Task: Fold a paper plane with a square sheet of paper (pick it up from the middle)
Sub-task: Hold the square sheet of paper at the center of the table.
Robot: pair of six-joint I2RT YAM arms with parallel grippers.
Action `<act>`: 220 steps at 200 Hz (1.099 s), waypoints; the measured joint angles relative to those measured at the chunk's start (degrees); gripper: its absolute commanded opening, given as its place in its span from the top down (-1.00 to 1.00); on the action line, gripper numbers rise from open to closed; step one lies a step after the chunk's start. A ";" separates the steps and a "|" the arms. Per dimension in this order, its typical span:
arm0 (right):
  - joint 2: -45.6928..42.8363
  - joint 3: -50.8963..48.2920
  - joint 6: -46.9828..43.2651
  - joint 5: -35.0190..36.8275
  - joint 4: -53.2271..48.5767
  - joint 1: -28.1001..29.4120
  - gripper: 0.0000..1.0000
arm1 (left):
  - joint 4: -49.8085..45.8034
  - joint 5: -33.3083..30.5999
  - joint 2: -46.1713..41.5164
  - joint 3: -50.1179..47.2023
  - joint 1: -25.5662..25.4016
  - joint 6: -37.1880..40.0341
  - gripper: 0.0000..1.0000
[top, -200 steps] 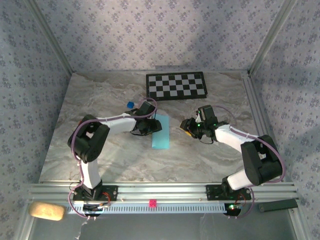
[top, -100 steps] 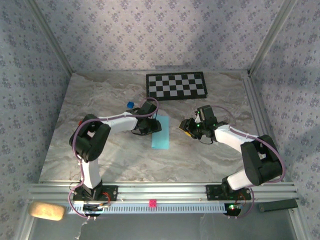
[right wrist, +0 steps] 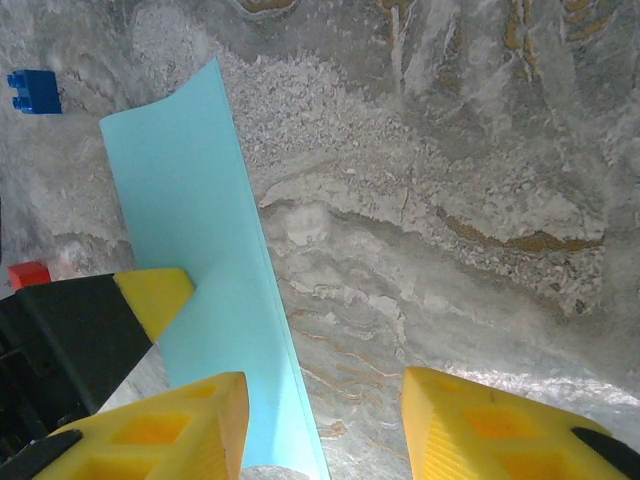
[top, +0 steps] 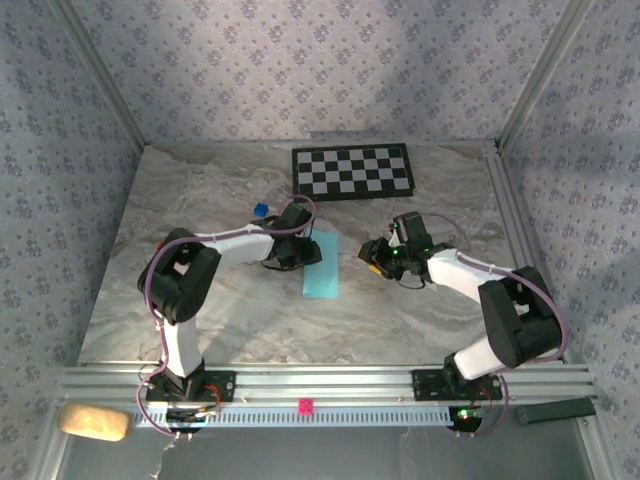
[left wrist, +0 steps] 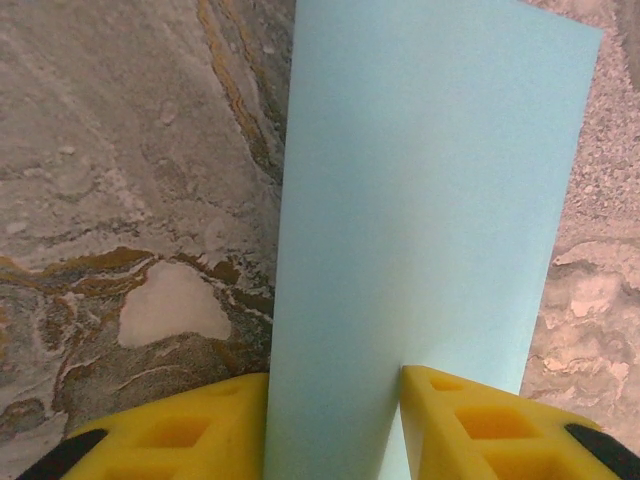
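From where I stood, the left end effector [left wrist: 333,380] sat low over the bench [right wrist: 450,200], released rather than clenched. Its yellow fingers [left wrist: 470,420] stood apart, with the sheet of paper [left wrist: 420,200] running out ahead between them, and one finger seemed to rest on the sheet. I took that for pinning the sheet down, not lifting it. The paper lay as a narrow light-blue strip, apparently folded in half, its far end bowed up slightly. Further right, the right end effector [right wrist: 323,378] was released too, jaws wide and gripping nothing. The strip lay ahead of it, toward its left finger, handy for pressing the crease. A small blue cube [right wrist: 28,90] sat far ahead to its left.
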 measured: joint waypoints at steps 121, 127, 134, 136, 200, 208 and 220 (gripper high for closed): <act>1.03 0.35 -0.02 -0.02 -0.15 0.57 0.06 | 1.16 0.00 -0.42 -0.83 0.04 -1.14 0.18; 1.05 0.35 -0.02 -0.02 -0.15 0.59 0.06 | 1.14 0.00 -0.35 -0.76 0.04 -1.11 0.18; 1.07 0.35 -0.04 -0.02 -0.15 0.68 0.05 | 1.07 0.02 -0.31 -0.68 0.04 -1.11 0.18; 1.07 0.35 -0.07 -0.02 -0.15 0.72 0.05 | 1.07 0.04 -0.28 -0.68 0.04 -1.11 0.18; 1.09 0.39 -0.39 -0.04 -0.15 0.85 0.05 | -0.50 0.44 0.55 0.79 0.09 -1.09 0.12; 1.11 0.39 -0.39 -0.04 -0.15 0.85 0.05 | -0.57 0.44 0.66 0.83 0.11 -1.14 0.11; 1.18 0.39 -0.42 -0.04 -0.15 0.96 0.04 | -0.66 0.46 0.74 0.96 0.11 -1.16 0.12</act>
